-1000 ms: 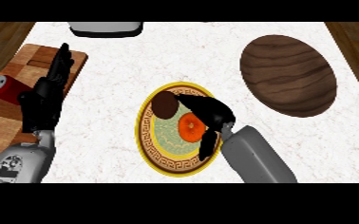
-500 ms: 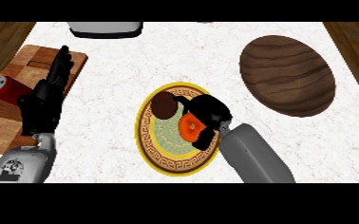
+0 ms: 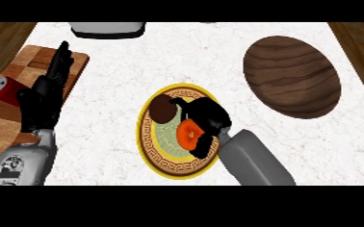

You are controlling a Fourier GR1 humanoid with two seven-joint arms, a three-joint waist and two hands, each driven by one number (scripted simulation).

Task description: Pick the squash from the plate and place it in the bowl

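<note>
The squash point(image 3: 188, 132), an orange piece, lay on the yellow-rimmed plate point(image 3: 158, 159), just beside a dark brown round item point(image 3: 161, 108). The right hand point(image 3: 207, 117) was over the plate with fingers and thumb curled round the squash; only part of the squash showed. The left hand point(image 3: 44, 97) rested open, fingers straight, at the left over the cutting board point(image 3: 31, 67). The wooden bowl point(image 3: 292, 76) stood well apart to the right. Risk noted: the hold appeared partial, so the squash could slip during lifting, or the fingers could nudge the brown item off the plate.
</note>
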